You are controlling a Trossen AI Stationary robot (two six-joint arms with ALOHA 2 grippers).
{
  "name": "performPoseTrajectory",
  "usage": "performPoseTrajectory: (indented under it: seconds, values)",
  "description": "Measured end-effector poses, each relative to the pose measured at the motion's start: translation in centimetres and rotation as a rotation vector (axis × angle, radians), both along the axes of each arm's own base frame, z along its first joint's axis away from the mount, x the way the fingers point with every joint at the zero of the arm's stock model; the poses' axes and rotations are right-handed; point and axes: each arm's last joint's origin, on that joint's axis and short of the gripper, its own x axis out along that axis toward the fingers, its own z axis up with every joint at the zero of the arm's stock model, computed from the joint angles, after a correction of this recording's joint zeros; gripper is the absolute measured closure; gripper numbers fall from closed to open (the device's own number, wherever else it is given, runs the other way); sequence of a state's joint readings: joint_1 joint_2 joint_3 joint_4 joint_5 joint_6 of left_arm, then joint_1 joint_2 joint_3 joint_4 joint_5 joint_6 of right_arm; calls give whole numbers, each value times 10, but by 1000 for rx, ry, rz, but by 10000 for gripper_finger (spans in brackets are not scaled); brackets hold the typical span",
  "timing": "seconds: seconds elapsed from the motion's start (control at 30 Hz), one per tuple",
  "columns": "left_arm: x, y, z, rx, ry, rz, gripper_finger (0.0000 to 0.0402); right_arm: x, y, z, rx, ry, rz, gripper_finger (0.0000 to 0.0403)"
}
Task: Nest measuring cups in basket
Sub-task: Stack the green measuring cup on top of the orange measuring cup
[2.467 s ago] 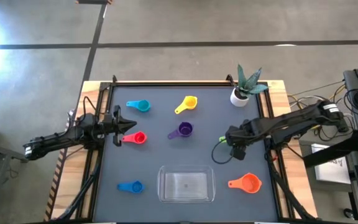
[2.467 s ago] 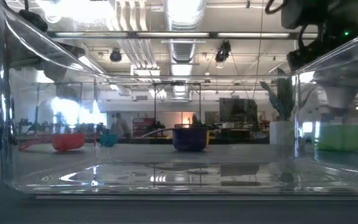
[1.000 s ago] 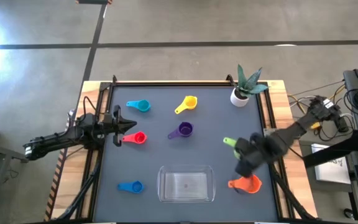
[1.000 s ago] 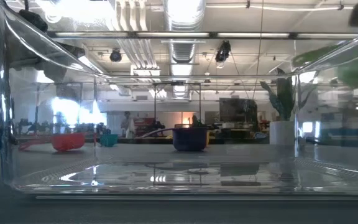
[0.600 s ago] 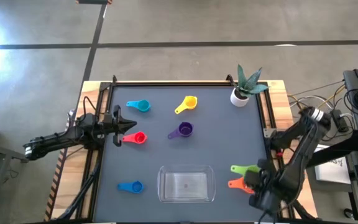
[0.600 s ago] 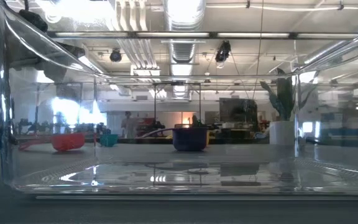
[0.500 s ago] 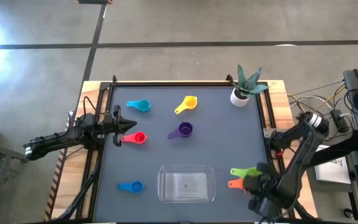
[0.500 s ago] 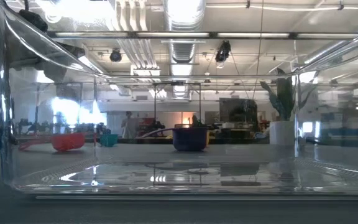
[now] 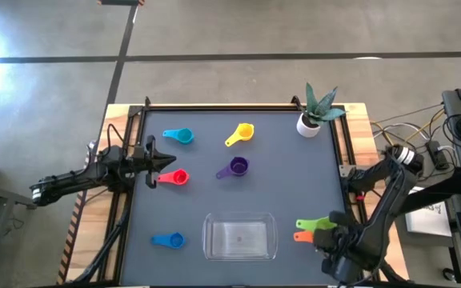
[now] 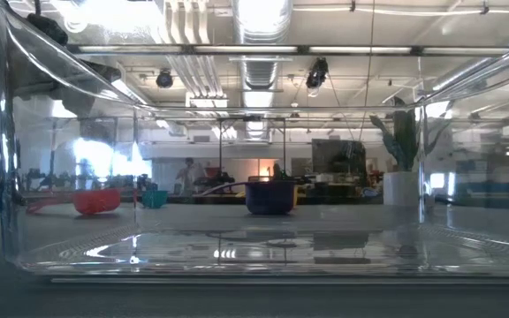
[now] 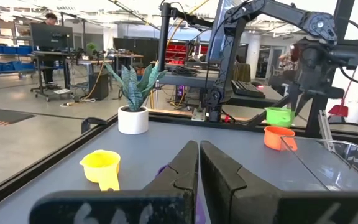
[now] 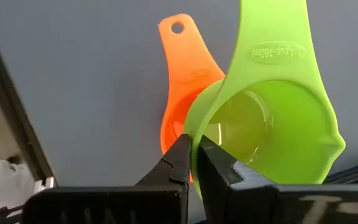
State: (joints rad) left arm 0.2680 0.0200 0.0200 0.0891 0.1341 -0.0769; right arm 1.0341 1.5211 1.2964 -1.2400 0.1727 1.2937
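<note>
Dark grey matting covers the table [image 9: 294,160], framed by pale wood edges, with bare concrete floor filling the upper part of the high view. At lower centre of that view sits the basket [image 9: 240,237] — clear and holding nothing — its walls filling most of the low view. A white plant pot [image 9: 308,123] with a spiky plant stands at upper right of the mat.

The right gripper [image 9: 332,237] hangs at lower right of the high view, just right of the basket, its fingers pinched on the rim of the green cup [image 9: 314,224]. In the right wrist view the green cup [image 12: 272,118] sits directly over the orange cup [image 12: 188,81], whose handle [image 9: 301,236] shows beneath; whether the two touch cannot be told.

The left gripper [image 9: 166,161] waits at middle left, fingers pressed together on nothing, tips just beside the red cup [image 9: 177,178]. Light blue cup [image 9: 182,136] lies at upper left, yellow cup [image 9: 242,133] at upper centre, purple cup [image 9: 237,167] mid-frame, blue cup [image 9: 171,240] at lower left — all on the mat, well apart. A seventh cup's colour aside, only these show.
</note>
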Motion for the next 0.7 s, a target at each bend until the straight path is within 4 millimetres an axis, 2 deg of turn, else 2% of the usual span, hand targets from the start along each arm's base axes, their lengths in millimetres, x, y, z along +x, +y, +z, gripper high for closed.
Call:
performPoseTrajectory:
  seconds: [0.13, 0.5, 0.7]
  values:
    - [0, 0, 0, 0, 0, 0, 402, -4, -1, 1, 0, -13, 15, 394]
    - [0, 0, 0, 0, 0, 0, 402, -8, -4, -32, -1, 27, 14, 394]
    - [0, 0, 0, 0, 0, 0, 402, -10, -6, -33, 33, 39, 0, 370]
